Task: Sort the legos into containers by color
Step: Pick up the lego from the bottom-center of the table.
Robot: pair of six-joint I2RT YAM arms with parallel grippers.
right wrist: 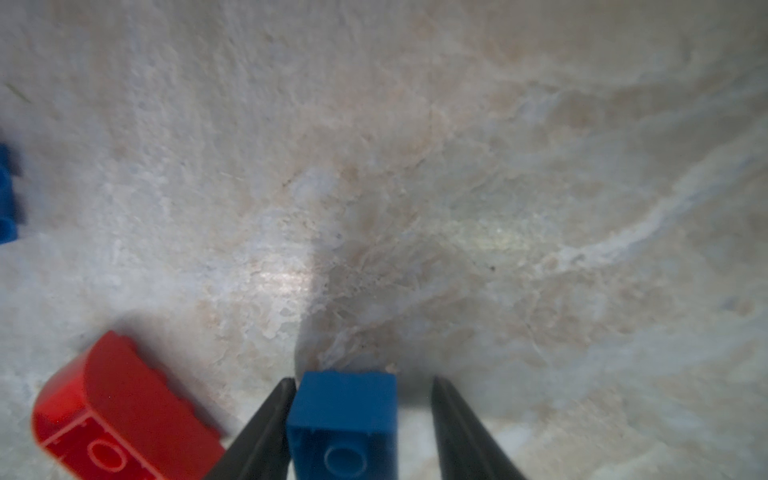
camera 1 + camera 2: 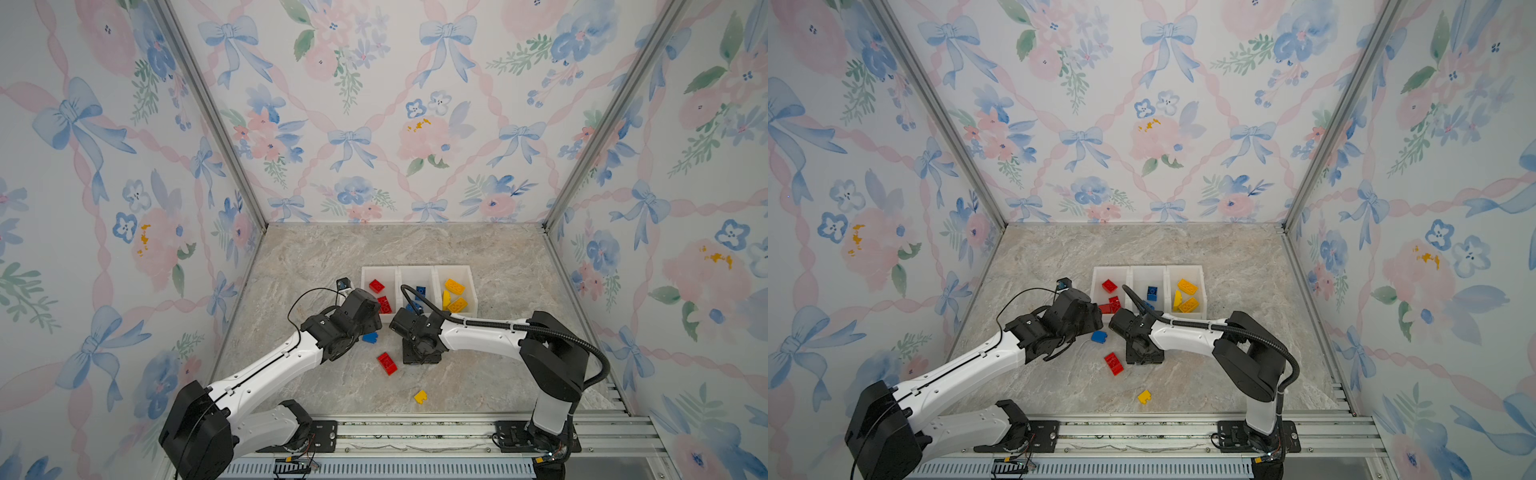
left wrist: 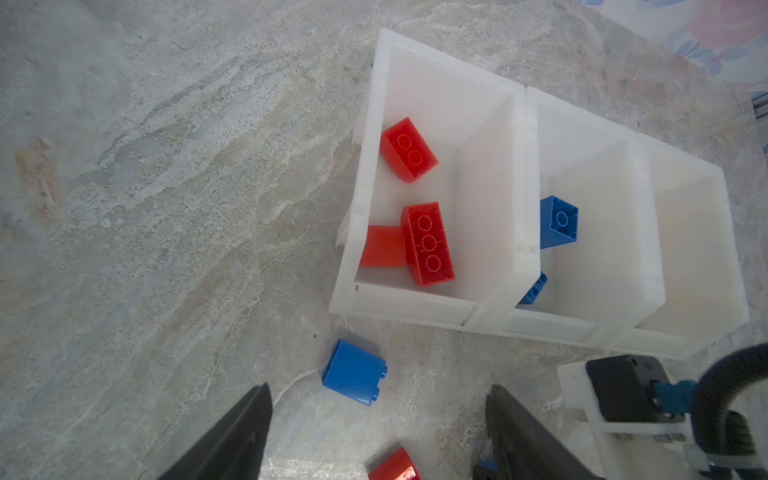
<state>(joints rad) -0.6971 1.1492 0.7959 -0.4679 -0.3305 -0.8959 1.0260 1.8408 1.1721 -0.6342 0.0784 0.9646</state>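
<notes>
The right pincer [image 1: 362, 380] is set astride a blue brick [image 1: 343, 415] — one finger touching its side, the other just clear — on the desk [image 1: 415, 166], in front of the containers [image 2: 417, 268]. A red brick [image 1: 120, 415] is seen just beside it. The left pincer [image 3: 378, 388] is held spread wide and empty, near a second blue brick [image 3: 353, 372] by the containers' front wall.
</notes>
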